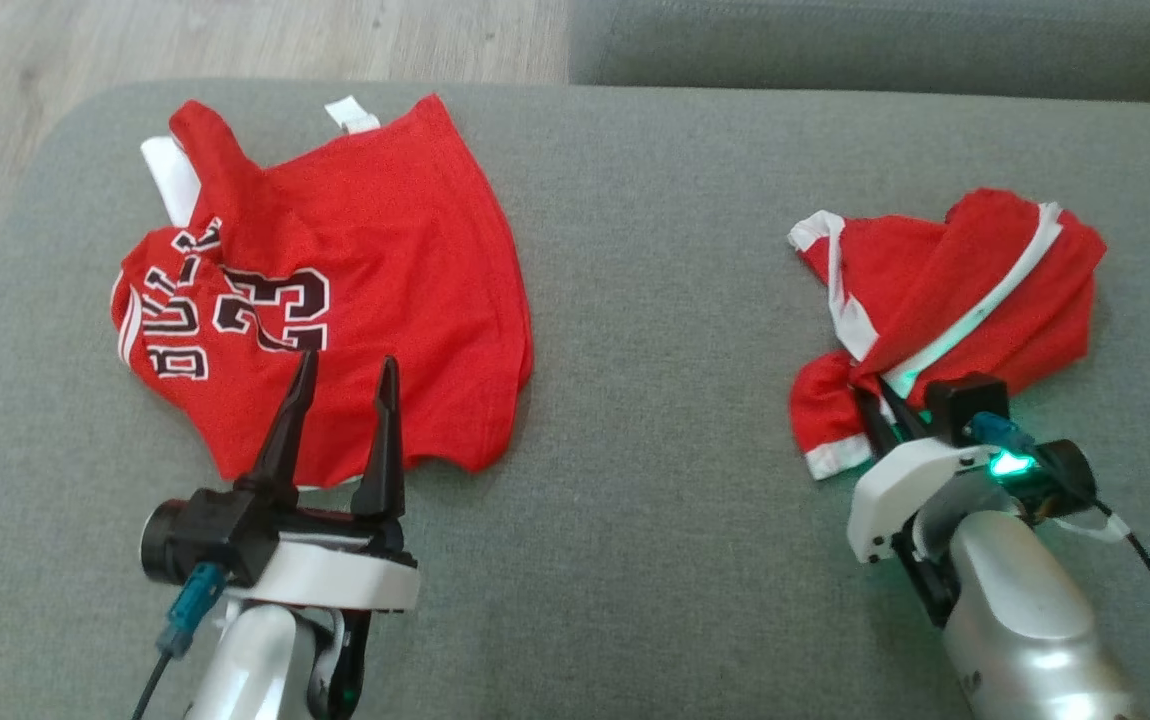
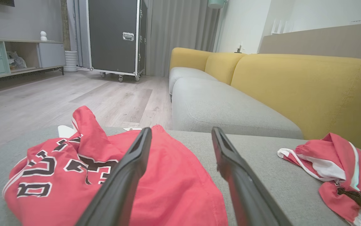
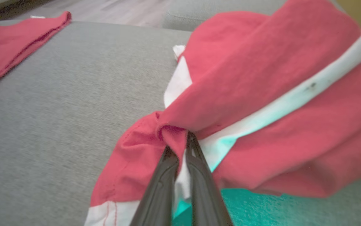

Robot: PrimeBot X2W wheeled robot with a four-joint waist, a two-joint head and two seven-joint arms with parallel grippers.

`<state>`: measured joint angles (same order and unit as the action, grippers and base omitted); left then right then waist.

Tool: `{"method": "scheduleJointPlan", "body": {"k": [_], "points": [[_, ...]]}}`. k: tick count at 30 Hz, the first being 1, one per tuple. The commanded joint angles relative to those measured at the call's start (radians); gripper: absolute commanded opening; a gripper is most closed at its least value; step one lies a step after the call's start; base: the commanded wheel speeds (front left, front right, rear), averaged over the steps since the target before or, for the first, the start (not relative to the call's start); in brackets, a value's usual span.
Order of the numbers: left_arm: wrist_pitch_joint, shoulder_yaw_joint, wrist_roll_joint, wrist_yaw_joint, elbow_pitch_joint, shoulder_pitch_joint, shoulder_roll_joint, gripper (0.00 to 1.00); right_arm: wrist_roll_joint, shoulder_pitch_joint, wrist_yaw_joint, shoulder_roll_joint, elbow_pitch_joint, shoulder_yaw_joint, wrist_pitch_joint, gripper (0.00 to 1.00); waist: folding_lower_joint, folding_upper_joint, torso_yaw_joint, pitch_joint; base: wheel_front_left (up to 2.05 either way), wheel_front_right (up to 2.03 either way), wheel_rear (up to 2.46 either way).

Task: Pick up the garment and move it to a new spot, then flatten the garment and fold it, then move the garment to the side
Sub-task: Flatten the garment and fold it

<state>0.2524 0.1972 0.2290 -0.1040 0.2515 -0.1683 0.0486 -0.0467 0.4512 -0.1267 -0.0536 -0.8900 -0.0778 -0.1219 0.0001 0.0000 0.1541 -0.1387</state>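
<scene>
Shorts (image 1: 945, 300) pinched at a bunched fold, 3 o'clock on the sofa (image 1: 655, 300).
Right gripper (image 1: 883, 408) has its jaws clamped on a red crease by the white hem; left gripper (image 1: 349, 362) hovers, jaws apart, over the jersey (image 1: 385, 230) at 9 o'clock. Cloth looks light and limp: it should drape and trail when lifted.
</scene>
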Motion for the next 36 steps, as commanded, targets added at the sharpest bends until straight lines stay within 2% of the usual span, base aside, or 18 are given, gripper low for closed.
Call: {"method": "scheduleJointPlan", "body": {"k": [1, 10, 14, 17, 20, 23, 28, 32, 33, 34, 36], "points": [[0.009, -0.037, 0.0, 0.008, -0.034, -0.025, 0.002, 1.0, 0.025, 0.031, -0.004, 0.003, 0.024, -0.052, -0.034, 0.0, -0.0001, 0.0, -0.004, 0.015, 0.0, 0.0, 0.0], [0.009, -0.051, 0.007, 0.011, -0.043, 0.018, 0.002, 1.0, 0.233, 0.111, -0.004, 0.003, 0.092, -0.226, -0.063, 0.0, -0.0001, 0.0, 0.004, 0.092, 0.0, 0.0, 0.0], [0.009, -0.069, 0.006, 0.012, -0.044, 0.049, 0.002, 1.0, 0.384, 0.181, -0.004, 0.003, 0.173, -0.306, -0.057, 0.0, -0.0001, 0.0, 0.009, 0.132, 0.0, 0.0, 0.0], [0.009, -0.084, 0.006, 0.013, -0.05, 0.07, 0.002, 1.0, 0.517, 0.241, -0.004, 0.003, 0.234, -0.317, -0.057, 0.0, -0.0001, 0.0, 0.008, 0.155, 0.0, 0.0, 0.0], [0.009, -0.094, 0.005, 0.014, -0.057, 0.088, 0.002, 1.0, 0.639, 0.295, -0.004, 0.003, 0.259, -0.265, -0.067, 0.0, -0.0001, 0.0, 0.001, 0.167, 0.0, 0.0, 0.0], [0.009, -0.094, 0.006, 0.014, -0.065, 0.103, 0.002, 1.0, 0.705, 0.323, -0.004, 0.003, 0.22, -0.169, -0.076, 0.0, -0.0001, 0.0, -0.01, 0.173, 0.0, 0.0, 0.0], [0.009, -0.085, 0.014, 0.018, -0.082, 0.099, 0.002, 1.0, 0.601, 0.282, -0.004, 0.0, 0.069, 0.008, -0.065, 0.0, -0.0001, 0.0, -0.029, 0.146, 0.0, 0.0, 0.0], [0.009, -0.069, 0.017, 0.016, -0.085, 0.078, 0.002, 1.0, 0.49, 0.2, -0.004, -0.052, -0.073, 0.163, -0.06, 0.0, -0.0001, 0.0, -0.038, 0.11, 0.0, 0.0, 0.0], [0.009, -0.066, 0.017, 0.016, -0.084, 0.072, 0.002, 1.0, 0.463, 0.181, -0.004, -0.065, -0.112, 0.202, -0.06, 0.31, -0.0001, 0.0, -0.041, 0.103, 0.0, 0.0, 0.0], [0.009, -0.064, 0.018, 0.016, -0.084, 0.066, 0.002, 1.0, 0.442, 0.168, -0.004, -0.073, -0.144, 0.242, -0.066, 1.0, -0.0001, 0.0, -0.044, 0.097, 0.0, 0.0, 0.0], [0.009, -0.062, 0.018, 0.017, -0.083, 0.055, 0.002, 1.0, 0.391, 0.15, -0.004, -0.087, -0.189, 0.308, -0.086, 1.0, -0.0001, 0.0, -0.054, 0.086, 0.0, 0.0, 0.0]]}}
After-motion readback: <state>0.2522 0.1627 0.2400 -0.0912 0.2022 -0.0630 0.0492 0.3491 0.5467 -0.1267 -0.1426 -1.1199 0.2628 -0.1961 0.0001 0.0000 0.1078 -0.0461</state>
